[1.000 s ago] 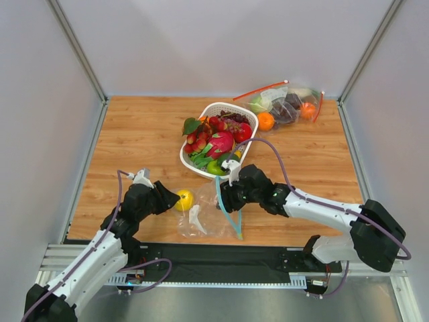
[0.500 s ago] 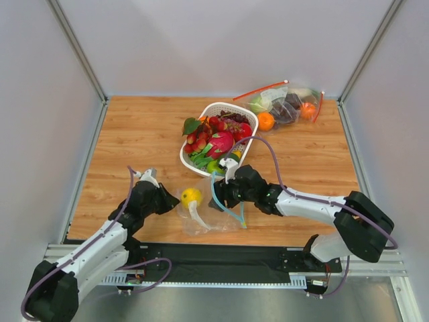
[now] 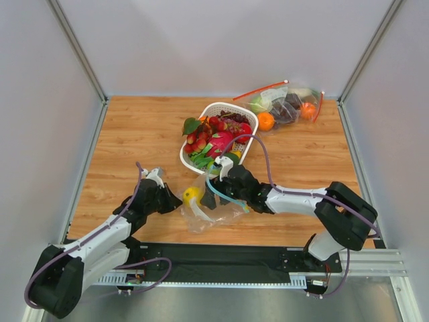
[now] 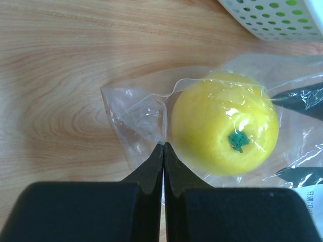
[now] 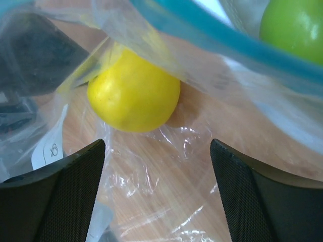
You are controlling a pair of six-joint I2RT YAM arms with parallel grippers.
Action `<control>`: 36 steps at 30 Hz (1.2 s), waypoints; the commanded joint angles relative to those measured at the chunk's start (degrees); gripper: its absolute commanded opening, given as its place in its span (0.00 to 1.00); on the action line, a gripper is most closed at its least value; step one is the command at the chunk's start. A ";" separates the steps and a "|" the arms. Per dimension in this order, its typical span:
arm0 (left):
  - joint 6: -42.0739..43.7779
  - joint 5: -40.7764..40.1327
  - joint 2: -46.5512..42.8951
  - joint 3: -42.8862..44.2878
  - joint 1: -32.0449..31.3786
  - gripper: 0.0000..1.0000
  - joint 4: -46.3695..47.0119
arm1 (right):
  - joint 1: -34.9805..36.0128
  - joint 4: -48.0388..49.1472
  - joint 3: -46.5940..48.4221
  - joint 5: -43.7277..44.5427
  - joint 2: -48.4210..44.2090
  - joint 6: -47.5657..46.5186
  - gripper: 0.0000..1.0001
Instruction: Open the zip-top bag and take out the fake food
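The left gripper [image 4: 163, 148] pinches the zip-top bag [image 4: 133, 116] beside the lemon [image 4: 222, 131]; the right gripper [image 5: 156, 146], agape and empty, risks nudging the lemon deeper.

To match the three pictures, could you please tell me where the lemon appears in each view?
Top external: lemon low centre, between the two arms.
Left wrist: lemon right of centre, large.
Right wrist: lemon upper left of centre.
Shared landmark: the white label on the clear bag that holds it.
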 commanded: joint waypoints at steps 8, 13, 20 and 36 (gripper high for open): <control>6.46 4.60 5.33 2.01 0.36 0.00 4.80 | 1.97 10.58 4.44 2.79 5.21 2.83 0.97; 7.60 5.66 5.07 1.75 0.36 0.00 4.71 | 3.21 11.90 5.93 3.84 7.68 2.74 0.98; 8.83 6.98 4.54 1.04 0.36 0.00 4.62 | 4.18 14.28 6.90 5.61 10.32 1.86 0.98; 8.92 5.22 0.94 0.69 0.36 0.00 1.55 | 7.69 4.61 9.71 15.09 13.66 -2.45 0.78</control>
